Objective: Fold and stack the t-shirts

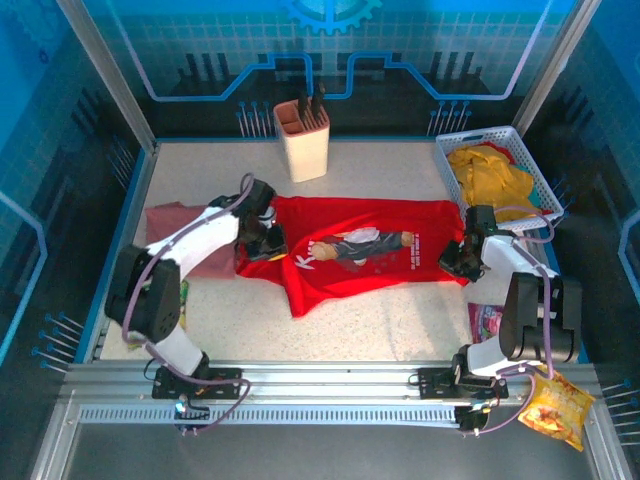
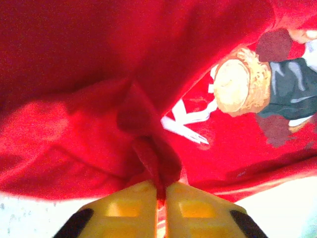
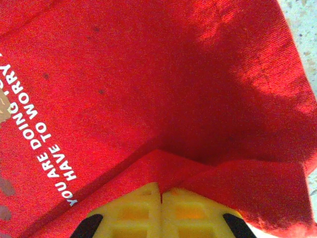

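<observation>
Left gripper (image 2: 161,191): jaws pressed together on a raised ridge of the red t-shirt (image 2: 74,74). The cloth runs down into the seam between my yellow fingers (image 2: 124,208); how deep it goes is hidden.

Right gripper (image 3: 161,191): jaws pressed together, and a folded edge of the red t-shirt (image 3: 148,74) is pinched at the tips. The fold rises beyond the fingertips and leaves them in view.

Left wrist view: part of the chest graphic (image 2: 262,89) shows a straw-hatted head and a dark coat, cut off at the frame edge. Right wrist view: the white lettering (image 3: 49,144) runs out of frame at the left, so only some words are legible.

From above, taking the knife block (image 1: 302,140) as reference: the red t-shirt (image 1: 330,215) lies spread on the table (image 1: 400,320) just nearer my bases than the block. The left gripper (image 1: 262,240) is at its left end and the right gripper (image 1: 462,258) at its right end.

A pink t-shirt (image 1: 165,220) lies left of the block and nearer my bases, touching the red one, largely covered by my left arm.

Yellow t-shirts (image 1: 490,175) are heaped in a white basket (image 1: 475,135) to the right of the block; I cannot count them.

One snack packet (image 1: 488,320) lies far right of the block and nearer my bases, half hidden behind my right arm.
</observation>
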### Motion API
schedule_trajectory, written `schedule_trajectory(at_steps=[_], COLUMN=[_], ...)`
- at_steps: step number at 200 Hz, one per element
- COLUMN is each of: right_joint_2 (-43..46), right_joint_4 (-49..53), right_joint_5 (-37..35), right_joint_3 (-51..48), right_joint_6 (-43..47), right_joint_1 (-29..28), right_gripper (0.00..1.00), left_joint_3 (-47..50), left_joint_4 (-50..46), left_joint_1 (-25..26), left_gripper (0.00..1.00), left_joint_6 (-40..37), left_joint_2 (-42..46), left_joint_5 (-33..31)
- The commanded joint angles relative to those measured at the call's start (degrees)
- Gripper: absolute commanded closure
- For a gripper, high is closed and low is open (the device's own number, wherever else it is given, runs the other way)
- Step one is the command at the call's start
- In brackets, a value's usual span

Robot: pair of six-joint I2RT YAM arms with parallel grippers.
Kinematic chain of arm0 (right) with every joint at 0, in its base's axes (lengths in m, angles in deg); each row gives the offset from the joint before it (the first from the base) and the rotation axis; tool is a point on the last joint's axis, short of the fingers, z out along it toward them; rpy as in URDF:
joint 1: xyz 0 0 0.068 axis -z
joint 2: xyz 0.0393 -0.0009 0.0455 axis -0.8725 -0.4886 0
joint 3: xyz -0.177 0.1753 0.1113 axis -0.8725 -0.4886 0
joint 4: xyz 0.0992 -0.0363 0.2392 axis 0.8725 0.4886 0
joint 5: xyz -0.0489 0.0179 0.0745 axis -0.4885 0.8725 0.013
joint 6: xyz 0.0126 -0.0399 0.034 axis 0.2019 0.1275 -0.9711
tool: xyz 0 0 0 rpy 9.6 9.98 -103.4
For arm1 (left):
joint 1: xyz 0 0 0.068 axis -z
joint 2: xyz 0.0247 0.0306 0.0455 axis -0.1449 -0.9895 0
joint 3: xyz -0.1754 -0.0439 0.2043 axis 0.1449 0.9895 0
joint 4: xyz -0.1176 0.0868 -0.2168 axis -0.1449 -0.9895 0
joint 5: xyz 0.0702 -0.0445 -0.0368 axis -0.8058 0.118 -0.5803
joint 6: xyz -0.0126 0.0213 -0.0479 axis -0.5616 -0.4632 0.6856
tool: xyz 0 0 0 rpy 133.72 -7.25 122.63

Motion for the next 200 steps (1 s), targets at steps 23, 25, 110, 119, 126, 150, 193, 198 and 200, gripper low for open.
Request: schedule_trajectory(at_steps=[23,25,110,119,126,150,193,198,200], right_joint_2=[0.38,0.36,0.81,1.71,2.67,5.98,10.68,10.62,10.52], right_joint_4=[0.02,0.03,0.27,0.63,0.85,1.98,3.8,3.39,3.33], right_joint_5=[1.36,1.36,2.14,2.31,2.26,1.53,-0.24,0.64,0.98], right_joint_3=[-0.98,-1.04,-1.42,-1.65,-1.83,-2.15,-3.85,-4.13,-4.22], right_joint_6=[1.05,1.02,1.07,0.91,0.78,0.88,1.03,1.15,1.27], right_joint_1=[1.11,1.06,1.38,1.86,2.29,4.04,9.78,10.64,10.98], right_gripper=[1.0,1.0,0.75,0.64,0.55,0.34,0.25,0.25,0.25], left_joint_3=[-4.05,-4.01,2.06,2.21,2.32,3.33,5.9,6.31,6.42], left_joint_4=[-5.74,-5.81,0.36,0.56,0.6,0.62,0.02,0.02,0.03], left_joint_1=[1.42,1.39,-0.61,-0.68,-0.69,-0.87,-2.14,-2.19,-2.19], left_gripper=[0.54,0.53,0.57,0.62,0.68,0.85,0.95,0.96,0.96], left_joint_6=[-3.23,-3.3,-4.84,-4.73,-4.67,-4.15,-4.16,-4.14,-4.14], left_joint_2=[-3.96,-3.67,0.62,0.3,0.24,1.49,5.31,5.64,5.74], left_joint_5=[-3.48,-3.77,-3.85,-3.92,-4.01,-4.49,-5.13,-5.15,-5.09])
